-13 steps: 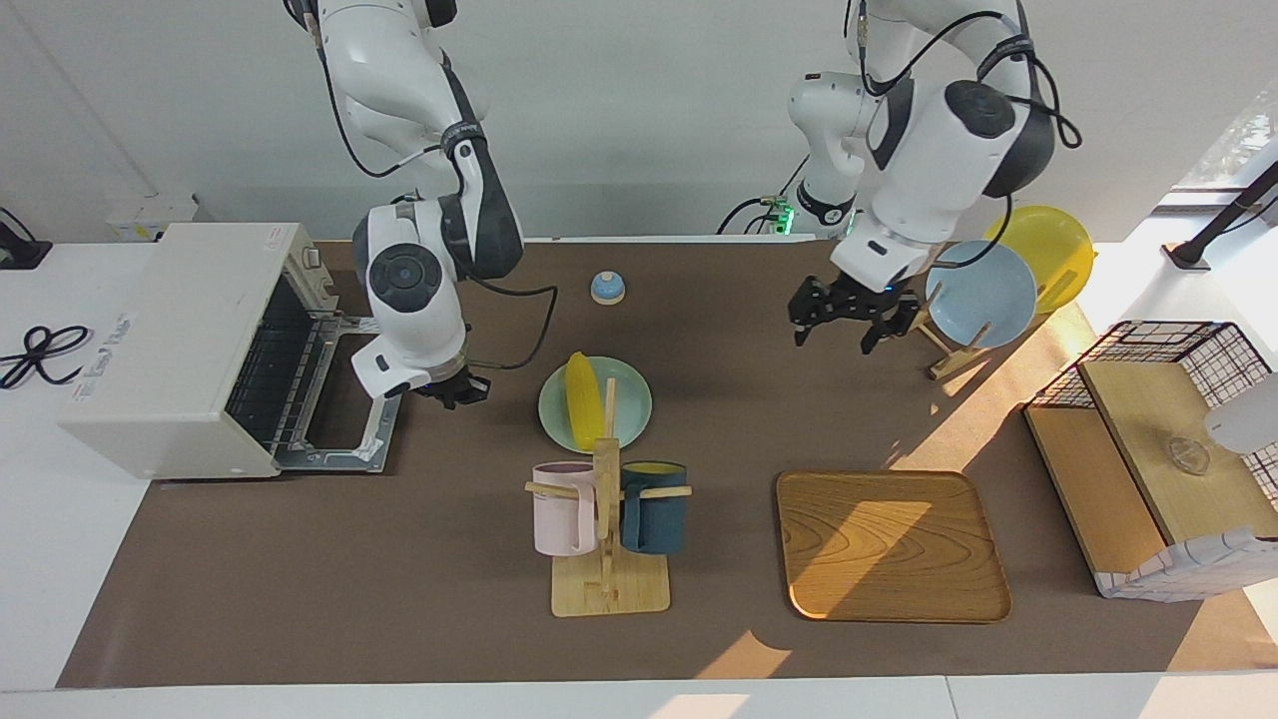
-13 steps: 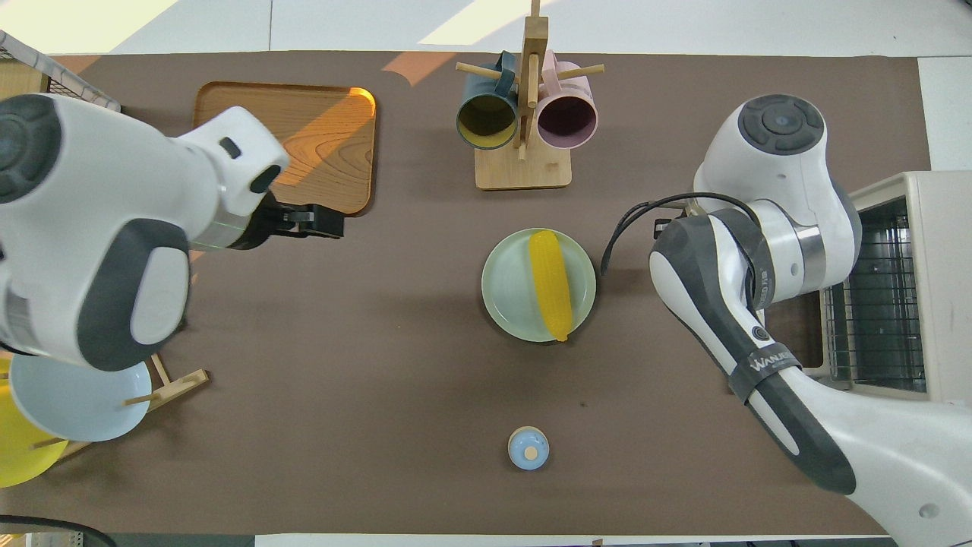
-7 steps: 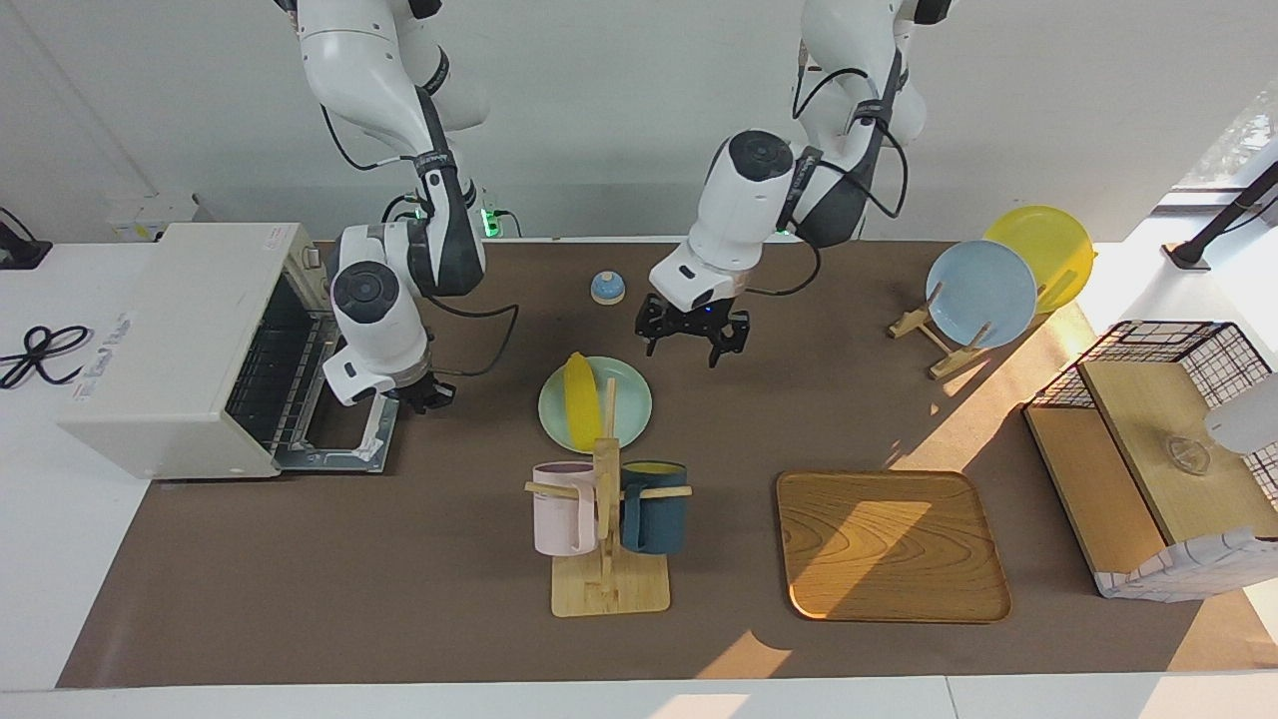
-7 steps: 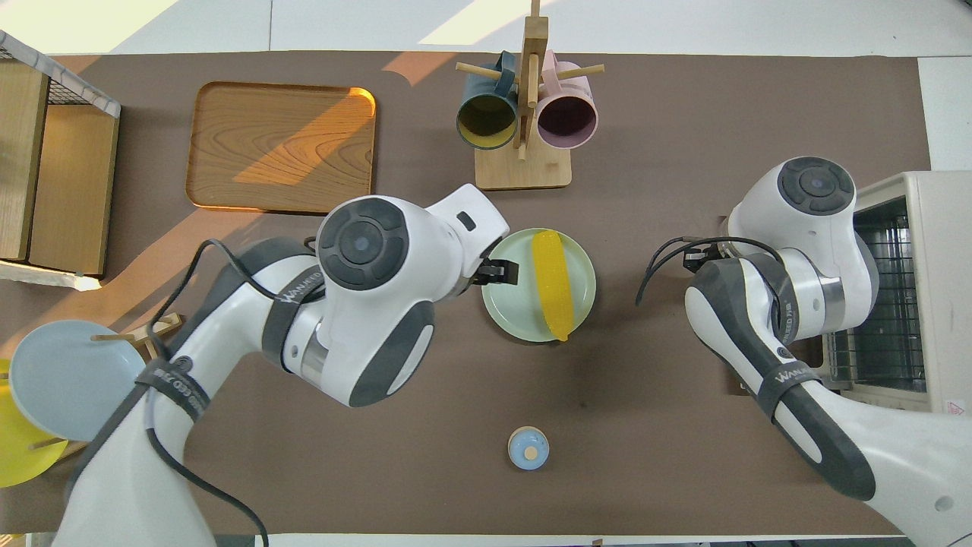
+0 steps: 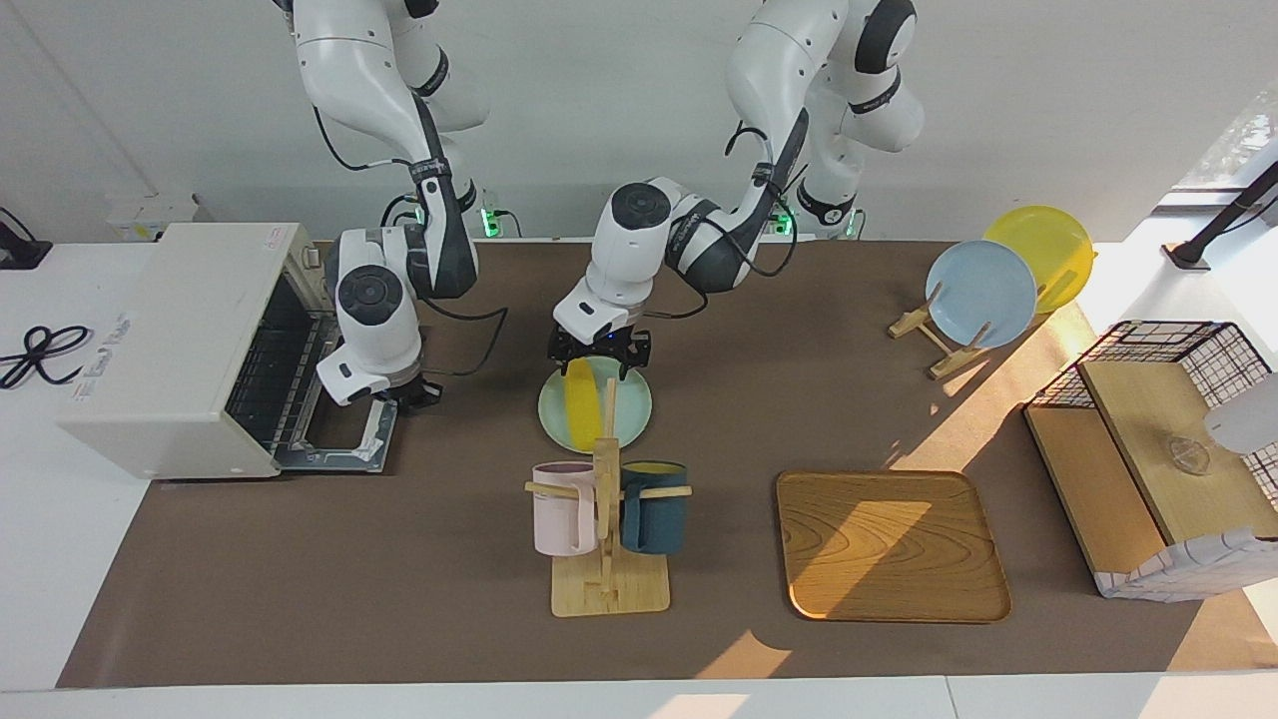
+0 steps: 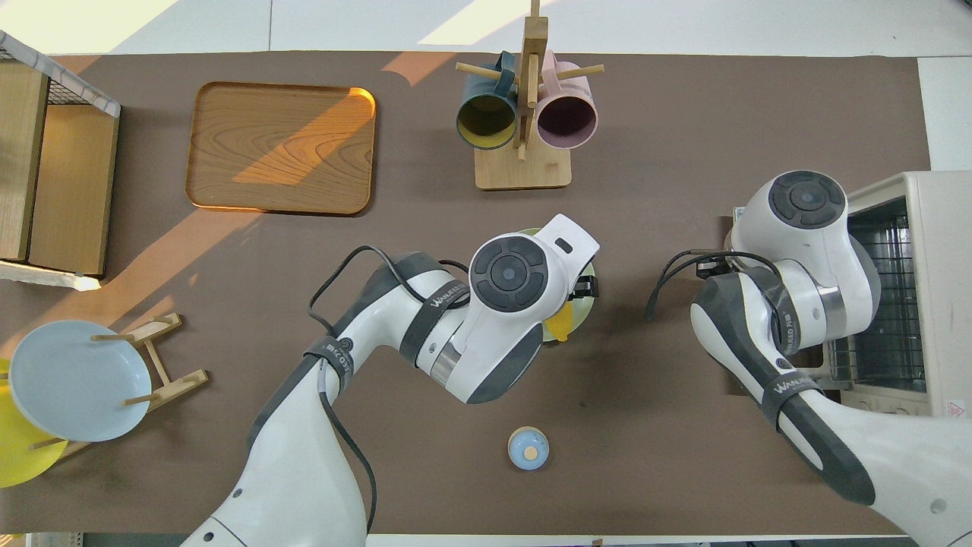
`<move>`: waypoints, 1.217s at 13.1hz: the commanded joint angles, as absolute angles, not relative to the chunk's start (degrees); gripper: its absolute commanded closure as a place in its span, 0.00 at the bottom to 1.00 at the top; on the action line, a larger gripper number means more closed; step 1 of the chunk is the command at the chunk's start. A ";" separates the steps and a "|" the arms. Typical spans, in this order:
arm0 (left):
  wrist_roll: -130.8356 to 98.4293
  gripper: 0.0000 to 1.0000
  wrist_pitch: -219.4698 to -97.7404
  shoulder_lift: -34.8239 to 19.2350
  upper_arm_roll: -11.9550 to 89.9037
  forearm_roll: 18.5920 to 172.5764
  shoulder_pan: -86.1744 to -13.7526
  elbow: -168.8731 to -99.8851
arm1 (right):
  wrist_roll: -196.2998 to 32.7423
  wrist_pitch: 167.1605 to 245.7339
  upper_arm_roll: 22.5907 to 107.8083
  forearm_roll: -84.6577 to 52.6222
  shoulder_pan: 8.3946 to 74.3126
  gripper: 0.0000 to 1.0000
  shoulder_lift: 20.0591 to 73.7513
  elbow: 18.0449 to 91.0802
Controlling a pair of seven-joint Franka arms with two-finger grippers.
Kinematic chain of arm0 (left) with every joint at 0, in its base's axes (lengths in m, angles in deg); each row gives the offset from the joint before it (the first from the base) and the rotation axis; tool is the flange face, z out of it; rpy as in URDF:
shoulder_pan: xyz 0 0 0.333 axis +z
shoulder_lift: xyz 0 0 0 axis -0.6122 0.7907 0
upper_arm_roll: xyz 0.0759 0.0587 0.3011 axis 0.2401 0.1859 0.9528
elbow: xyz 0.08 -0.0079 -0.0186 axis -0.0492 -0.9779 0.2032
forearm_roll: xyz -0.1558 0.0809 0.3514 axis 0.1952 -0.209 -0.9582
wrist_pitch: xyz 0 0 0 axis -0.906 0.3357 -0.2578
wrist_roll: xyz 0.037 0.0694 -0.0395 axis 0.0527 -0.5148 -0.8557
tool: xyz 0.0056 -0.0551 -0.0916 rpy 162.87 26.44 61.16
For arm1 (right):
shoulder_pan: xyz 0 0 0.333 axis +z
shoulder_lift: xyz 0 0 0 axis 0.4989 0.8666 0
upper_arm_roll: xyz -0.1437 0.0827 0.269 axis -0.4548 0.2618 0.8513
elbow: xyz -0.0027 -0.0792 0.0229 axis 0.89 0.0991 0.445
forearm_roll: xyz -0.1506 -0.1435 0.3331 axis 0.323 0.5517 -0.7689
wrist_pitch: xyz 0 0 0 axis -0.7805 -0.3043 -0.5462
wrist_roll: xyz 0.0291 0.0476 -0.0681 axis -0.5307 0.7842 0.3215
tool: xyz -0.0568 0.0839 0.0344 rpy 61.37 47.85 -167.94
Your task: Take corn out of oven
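The yellow corn (image 5: 579, 404) lies on a pale green plate (image 5: 631, 401) in the middle of the table; in the overhead view only its tip (image 6: 558, 329) shows under the left arm. My left gripper (image 5: 599, 352) hangs open just over the corn's end nearer the robots. The white oven (image 5: 180, 340) stands at the right arm's end with its door (image 5: 334, 444) dropped open and the wire rack bare. My right gripper (image 5: 414, 392) is low beside the door's handle.
A mug rack (image 5: 607, 519) with a pink and a dark blue mug stands just past the plate, farther from the robots. A wooden tray (image 5: 889, 544), a plate rack (image 5: 983, 295), a wire basket box (image 5: 1158, 469) and a small blue bell (image 5: 607, 288) are around.
My left arm has swung from the plate rack across to the green plate and lowered over the corn. My right gripper has drawn back from the plate toward the oven door.
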State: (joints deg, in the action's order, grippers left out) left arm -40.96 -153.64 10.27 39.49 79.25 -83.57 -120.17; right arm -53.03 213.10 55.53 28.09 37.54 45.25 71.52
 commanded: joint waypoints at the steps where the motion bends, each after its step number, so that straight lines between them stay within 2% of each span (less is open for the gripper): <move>1: -42.42 0.00 -156.01 12.03 40.86 79.59 -84.51 -119.13 | -55.14 209.37 55.89 33.02 35.99 1.00 43.43 70.71; 4: -46.37 0.00 -159.17 13.78 40.86 78.98 -85.03 -119.57 | -63.90 199.97 55.98 33.12 33.28 1.00 41.68 63.94; 5: -46.64 0.00 -159.87 15.61 40.95 78.97 -85.21 -119.31 | -66.55 198.38 55.98 33.03 32.22 1.00 40.19 63.49; 8: -46.03 0.01 -160.32 16.42 40.95 78.71 -84.33 -117.74 | -73.23 192.50 55.98 33.03 29.24 1.00 36.58 61.48; 9: -45.94 0.12 -160.32 16.51 40.95 78.45 -84.33 -117.47 | -75.25 190.12 55.98 32.94 28.18 1.00 36.23 59.99; 11: -45.67 0.54 -160.32 16.42 40.95 77.74 -84.24 -117.47 | -77.38 187.38 55.98 32.85 27.47 1.00 35.26 58.39; 12: -45.59 0.71 -160.15 16.34 40.95 77.74 -84.15 -117.38 | -78.17 186.68 55.98 32.59 27.47 1.00 34.47 58.13; 13: -45.50 0.84 -160.06 16.16 40.95 77.74 -83.72 -117.47 | -78.26 186.06 56.15 32.42 27.55 1.00 34.12 58.04; 14: -45.50 0.96 -159.62 15.81 40.86 77.74 -82.84 -117.47 | -78.26 185.53 56.33 32.15 27.90 1.00 33.50 57.51; 15: -45.50 1.00 -157.79 15.29 40.86 77.92 -82.75 -117.20 | -78.26 184.57 56.42 31.02 28.08 1.00 33.32 56.47; 16: -45.50 1.00 -156.20 14.32 40.86 78.01 -82.40 -116.85 | -78.26 182.04 56.59 27.35 28.26 1.00 33.15 52.89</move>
State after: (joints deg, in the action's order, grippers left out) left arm -45.27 -159.52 15.58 40.79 78.69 -82.98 -117.98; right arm -77.59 185.59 56.18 30.81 28.19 34.10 56.72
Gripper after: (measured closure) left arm 0.467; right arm 0.991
